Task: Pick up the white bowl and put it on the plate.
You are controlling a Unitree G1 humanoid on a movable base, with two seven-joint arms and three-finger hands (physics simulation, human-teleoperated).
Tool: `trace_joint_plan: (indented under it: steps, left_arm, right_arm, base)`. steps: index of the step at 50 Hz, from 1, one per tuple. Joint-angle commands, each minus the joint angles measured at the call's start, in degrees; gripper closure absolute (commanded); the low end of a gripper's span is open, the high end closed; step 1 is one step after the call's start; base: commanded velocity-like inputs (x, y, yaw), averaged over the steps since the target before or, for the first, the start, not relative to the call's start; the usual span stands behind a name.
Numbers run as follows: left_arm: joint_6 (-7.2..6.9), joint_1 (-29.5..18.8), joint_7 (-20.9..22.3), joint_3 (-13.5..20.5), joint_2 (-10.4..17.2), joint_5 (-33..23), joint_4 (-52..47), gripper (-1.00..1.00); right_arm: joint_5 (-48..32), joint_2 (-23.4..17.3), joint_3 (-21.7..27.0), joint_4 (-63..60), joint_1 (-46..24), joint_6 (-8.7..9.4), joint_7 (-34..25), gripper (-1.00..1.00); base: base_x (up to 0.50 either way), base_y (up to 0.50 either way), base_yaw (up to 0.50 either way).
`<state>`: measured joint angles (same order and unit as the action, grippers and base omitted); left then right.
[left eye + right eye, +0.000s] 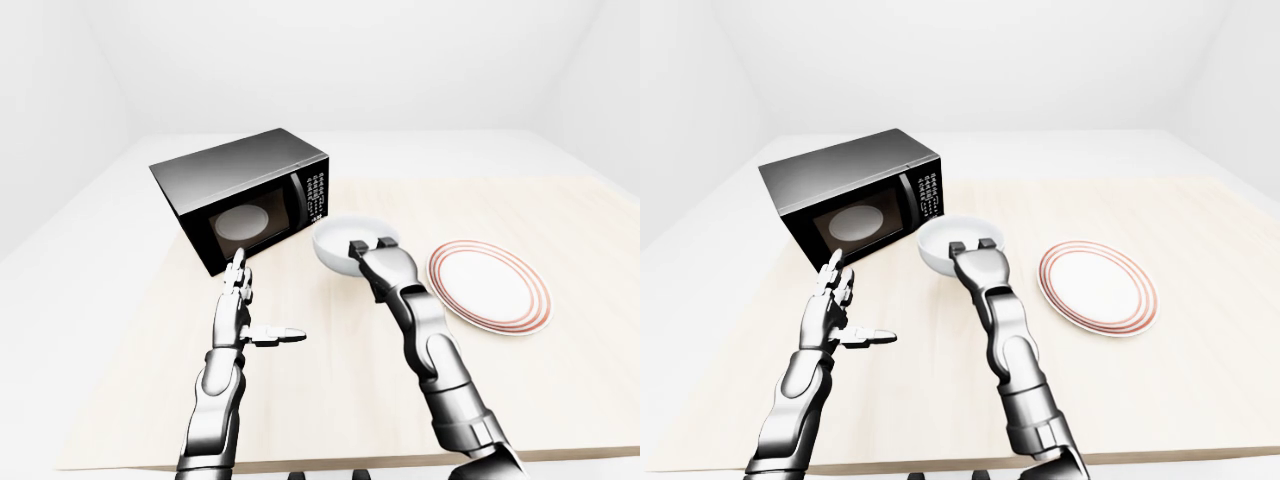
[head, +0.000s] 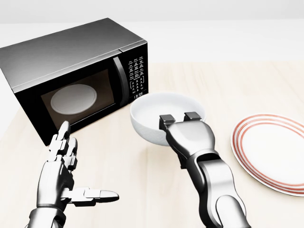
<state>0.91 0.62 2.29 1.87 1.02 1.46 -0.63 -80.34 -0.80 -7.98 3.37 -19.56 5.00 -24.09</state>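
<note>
Right hand point(image 2: 183, 124) fingers clamp the white bowl's point(image 2: 159, 116) rim; left hand point(image 2: 61, 168) held upright, fingers spread.

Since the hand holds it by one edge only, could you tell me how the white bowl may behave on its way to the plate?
The white bowl looks rigid and keeps its shape. Pinched only at its near rim by the right hand, it could tilt or slip, as its surface looks smooth. Its rounded underside may rock on the plate.
</note>
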Motion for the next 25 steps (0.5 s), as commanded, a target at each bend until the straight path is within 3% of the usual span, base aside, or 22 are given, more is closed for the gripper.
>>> trace_joint_plan:
  steps: [1, 25]
  left_arm:
    - [-2.12, -0.3, 0.41, 0.32, -0.1, 1.44, -0.55, -1.0]
    - [-2.14, -0.3, 0.41, 0.33, -0.11, 1.44, -0.56, -1.0]
  right_arm:
    - [-4.87, -1.41, 2.39, -2.95, -2.32, 0.0, 1.23, 1.0]
    - [0.27, -6.81, 6.97, 3.37, -5.56, 0.0, 5.52, 1.0]
  base:
    - [0.0, 0.0, 0.0]
    - [0.0, 0.0, 0.0]
